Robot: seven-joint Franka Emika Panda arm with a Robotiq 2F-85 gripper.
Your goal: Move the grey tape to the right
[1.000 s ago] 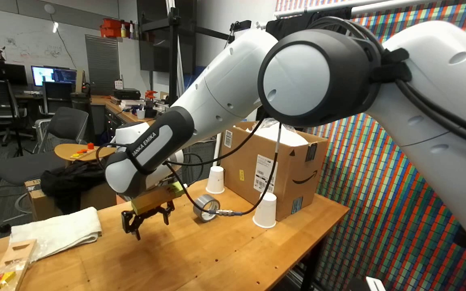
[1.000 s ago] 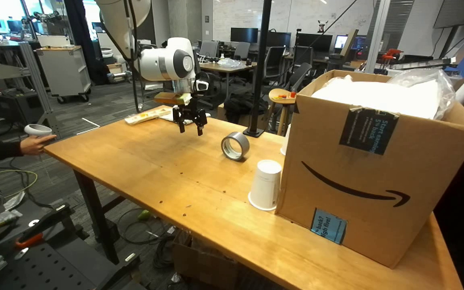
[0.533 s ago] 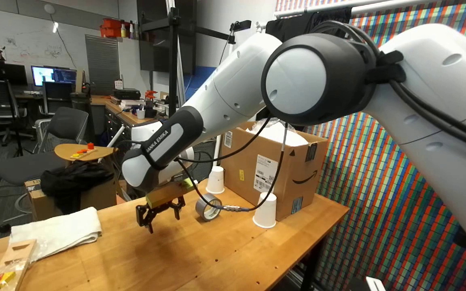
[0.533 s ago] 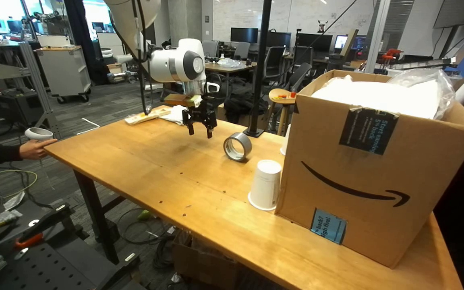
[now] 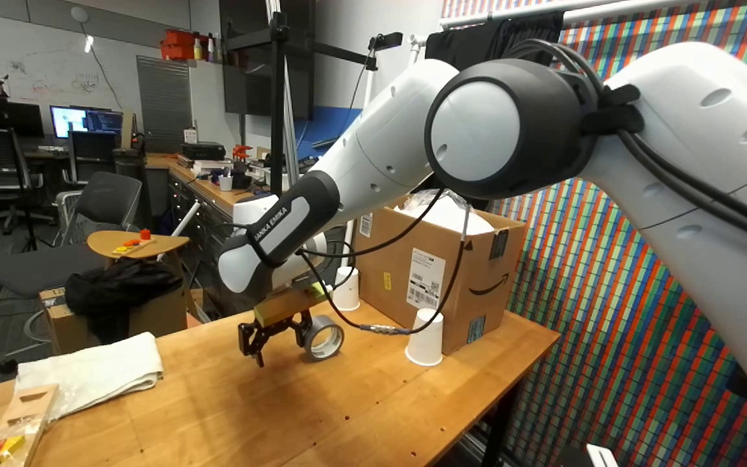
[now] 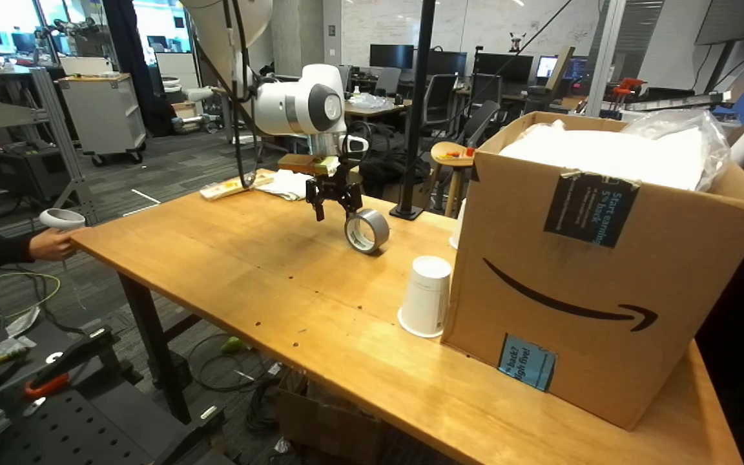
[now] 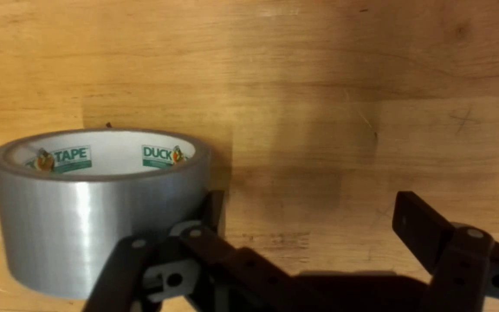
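The grey tape, a silvery roll with a pale hollow core, stands on its edge on the wooden table in both exterior views (image 5: 319,324) (image 6: 380,227). In the wrist view the tape (image 7: 80,216) fills the lower left, with printing inside its core. My gripper is open and low over the table beside the tape in both exterior views (image 5: 281,352) (image 6: 335,214). In the wrist view the gripper (image 7: 310,203) has bare wood between its fingertips. Its left finger overlaps the tape's right side from outside; I cannot tell whether they touch. The tape is not between the fingers.
A large cardboard box (image 5: 390,275) stands beyond the tape, with white upturned cups (image 5: 425,340) (image 5: 347,290) by it. A black pole (image 6: 414,129) stands at the table's far edge. A white cloth (image 5: 94,373) and wooden tray (image 5: 26,415) lie aside. A person's hand (image 6: 55,244) is at a table corner.
My open gripper has moved across the table to the tape. The tape first shifted slightly away, then came back toward the gripper, still on its edge.
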